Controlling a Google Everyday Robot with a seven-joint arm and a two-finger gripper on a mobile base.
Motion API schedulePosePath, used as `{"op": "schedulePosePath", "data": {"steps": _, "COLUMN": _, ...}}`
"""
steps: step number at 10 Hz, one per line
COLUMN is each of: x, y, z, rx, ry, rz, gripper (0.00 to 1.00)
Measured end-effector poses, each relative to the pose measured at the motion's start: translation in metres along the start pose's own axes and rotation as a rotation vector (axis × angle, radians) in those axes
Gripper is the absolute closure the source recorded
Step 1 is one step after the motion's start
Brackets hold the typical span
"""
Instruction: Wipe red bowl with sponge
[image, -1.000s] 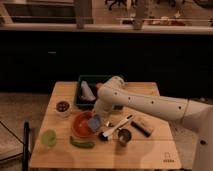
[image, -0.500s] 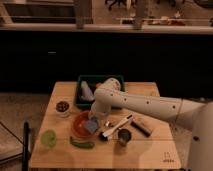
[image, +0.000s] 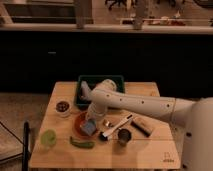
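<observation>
The red bowl (image: 79, 121) sits on the wooden table (image: 150, 152), left of the middle. The blue sponge (image: 89, 128) lies inside the bowl, on its right part. My gripper (image: 92, 120) reaches down from the white arm (image: 135, 105) directly over the bowl, shut on the sponge and pressing it against the inside of the bowl. The arm hides the far right rim of the bowl.
A small white bowl with dark contents (image: 62, 107) and a light-green cup (image: 48, 137) stand to the left. A green vegetable (image: 82, 144) lies in front of the bowl. A dark green bin (image: 116, 81) is behind. A white brush (image: 116, 128), a metal cup (image: 124, 136) and a tan block (image: 141, 125) lie to the right.
The gripper and the sponge have moved a little to the left and towards the front inside the red bowl. Nothing else has moved.
</observation>
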Motion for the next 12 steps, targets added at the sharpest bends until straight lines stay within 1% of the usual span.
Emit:
{"op": "schedulePosePath", "data": {"steps": 2, "x": 0.004, "y": 0.0, "z": -0.007, "rx": 0.006, "ry": 0.011, "rz": 0.006, "gripper": 1.0}}
{"op": "schedulePosePath", "data": {"steps": 5, "x": 0.005, "y": -0.016, "z": -0.015, "rx": 0.004, "ry": 0.019, "rz": -0.026, "gripper": 1.0}}
{"op": "schedulePosePath", "data": {"steps": 8, "x": 0.008, "y": -0.045, "z": -0.011, "rx": -0.021, "ry": 0.017, "rz": -0.076, "gripper": 1.0}}
{"op": "schedulePosePath", "data": {"steps": 10, "x": 0.015, "y": -0.06, "z": -0.005, "rx": -0.035, "ry": 0.006, "rz": -0.097, "gripper": 1.0}}
{"op": "schedulePosePath", "data": {"steps": 12, "x": 0.01, "y": -0.066, "z": 0.001, "rx": -0.049, "ry": -0.011, "rz": -0.127, "gripper": 1.0}}
